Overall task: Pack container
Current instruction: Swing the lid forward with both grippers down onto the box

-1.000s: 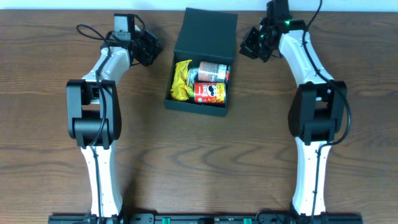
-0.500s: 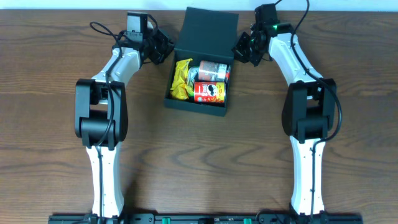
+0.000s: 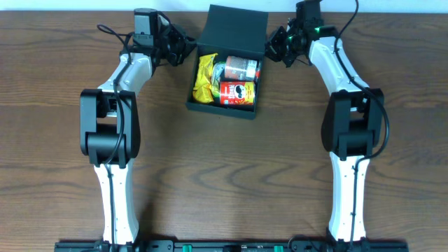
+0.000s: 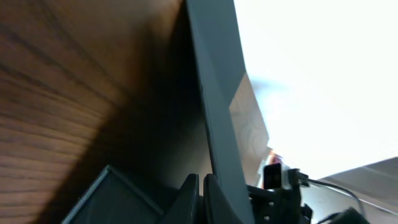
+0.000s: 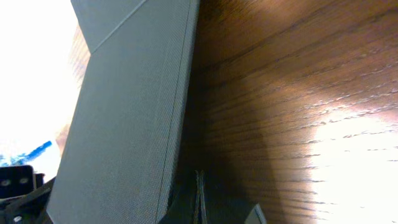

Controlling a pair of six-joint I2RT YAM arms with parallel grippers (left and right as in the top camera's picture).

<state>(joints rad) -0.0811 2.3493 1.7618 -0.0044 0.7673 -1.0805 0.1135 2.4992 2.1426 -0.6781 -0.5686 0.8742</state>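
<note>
The container (image 3: 221, 110) sits open at the far middle of the surface (image 3: 231, 175), its lid (image 3: 235, 26) raised at the back. Inside lie a yellow bag (image 3: 204, 77) on the left and a red can (image 3: 236, 93) with a second can (image 3: 241, 68) behind it. The left hand (image 4: 199, 182), fingers pressed closed, is just beside the lid's left edge. The right hand (image 5: 198, 180), also closed, is just beside its right edge.

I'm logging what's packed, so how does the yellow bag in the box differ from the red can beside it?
The yellow bag is crumpled and shapeless; the red can is a smooth cylinder lying on its side. The yellow bag fills the left side; the red can lies at the near right. Both sit inside the open container.
</note>
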